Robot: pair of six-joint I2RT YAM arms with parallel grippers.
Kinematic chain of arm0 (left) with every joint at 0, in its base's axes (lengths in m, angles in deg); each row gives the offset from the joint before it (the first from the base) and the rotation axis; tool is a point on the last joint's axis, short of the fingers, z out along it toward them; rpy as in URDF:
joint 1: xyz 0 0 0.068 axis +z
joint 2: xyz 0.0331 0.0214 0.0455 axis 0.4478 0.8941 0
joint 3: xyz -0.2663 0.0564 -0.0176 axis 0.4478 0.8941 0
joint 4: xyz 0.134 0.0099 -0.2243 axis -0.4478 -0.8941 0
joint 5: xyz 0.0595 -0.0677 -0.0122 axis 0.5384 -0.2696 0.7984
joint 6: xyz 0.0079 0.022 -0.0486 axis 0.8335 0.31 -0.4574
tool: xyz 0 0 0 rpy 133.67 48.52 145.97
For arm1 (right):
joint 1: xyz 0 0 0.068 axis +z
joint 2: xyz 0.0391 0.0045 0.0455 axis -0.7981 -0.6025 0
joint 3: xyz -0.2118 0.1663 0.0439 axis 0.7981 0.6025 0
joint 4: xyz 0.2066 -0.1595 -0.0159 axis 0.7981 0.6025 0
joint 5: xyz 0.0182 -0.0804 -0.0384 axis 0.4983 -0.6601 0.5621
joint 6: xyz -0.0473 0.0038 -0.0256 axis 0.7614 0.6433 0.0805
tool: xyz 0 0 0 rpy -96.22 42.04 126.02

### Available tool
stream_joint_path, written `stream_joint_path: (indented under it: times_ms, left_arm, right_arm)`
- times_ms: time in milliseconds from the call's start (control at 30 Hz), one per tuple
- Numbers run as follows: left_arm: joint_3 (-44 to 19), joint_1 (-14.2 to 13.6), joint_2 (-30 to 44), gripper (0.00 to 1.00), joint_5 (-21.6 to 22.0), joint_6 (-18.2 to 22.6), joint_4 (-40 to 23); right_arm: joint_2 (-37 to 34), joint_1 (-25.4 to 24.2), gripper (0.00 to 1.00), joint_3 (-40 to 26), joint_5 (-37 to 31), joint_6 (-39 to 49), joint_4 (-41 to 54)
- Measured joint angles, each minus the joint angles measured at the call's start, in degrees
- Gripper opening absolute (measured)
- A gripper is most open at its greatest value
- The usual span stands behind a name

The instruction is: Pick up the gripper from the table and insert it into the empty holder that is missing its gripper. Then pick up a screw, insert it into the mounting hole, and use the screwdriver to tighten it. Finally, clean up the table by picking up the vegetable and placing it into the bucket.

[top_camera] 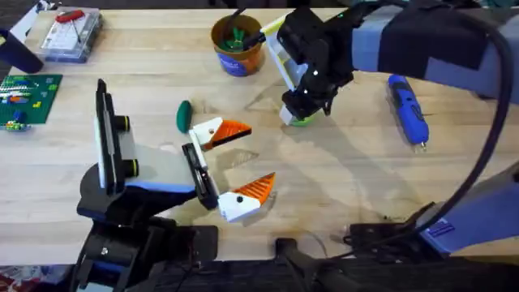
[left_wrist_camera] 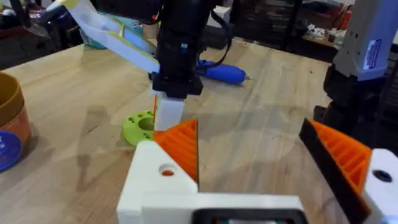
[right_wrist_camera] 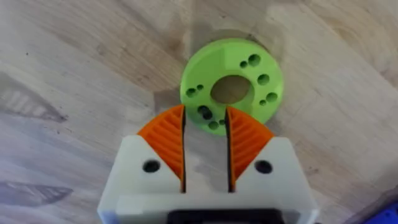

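While the right gripper (right_wrist_camera: 206, 146) stands open over the lime-green perforated disc's (right_wrist_camera: 231, 87) rim, hiding it overhead, the left gripper (top_camera: 229, 169) gapes empty beside the dark green oval vegetable (top_camera: 184, 115) on the pale wooden table (top_camera: 340, 186).

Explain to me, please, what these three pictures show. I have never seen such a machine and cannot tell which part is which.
These are two robot arms at a wooden table. One picture looks down from above. The other two come from small cameras on each arm's wrist.

The left gripper has white jaws with orange pads. They stand wide open and hold nothing. The right gripper is down at a lime-green disc; it does not hold the disc.

Also on the table are a blue screwdriver, a dark green vegetable, an orange-brown bucket with green pieces inside, a clear box and a green circuit board.
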Motion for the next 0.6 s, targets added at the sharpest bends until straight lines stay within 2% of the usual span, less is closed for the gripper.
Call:
stream_joint_path:
  times_ms: [100, 300, 467, 600]
  left_arm:
    - [0.00, 0.00, 0.00, 0.990, 0.00, 0.00, 0.00]
    - [0.00, 0.00, -0.01, 0.990, 0.00, 0.00, 0.00]
    - [0.00, 0.00, -0.01, 0.990, 0.00, 0.00, 0.00]
    - [0.00, 0.00, 0.00, 0.990, 0.00, 0.00, 0.00]
  right_arm:
    - [0.01, 0.00, 0.254, 0.00, 0.00, -0.08, 0.00]
    - [0.00, 0.00, 0.215, 0.00, 0.00, -0.18, 0.00]
    - [-0.01, 0.00, 0.020, 0.00, 0.00, -0.24, 0.00]
    - [-0.01, 0.00, 0.004, 0.00, 0.00, -0.37, -0.01]
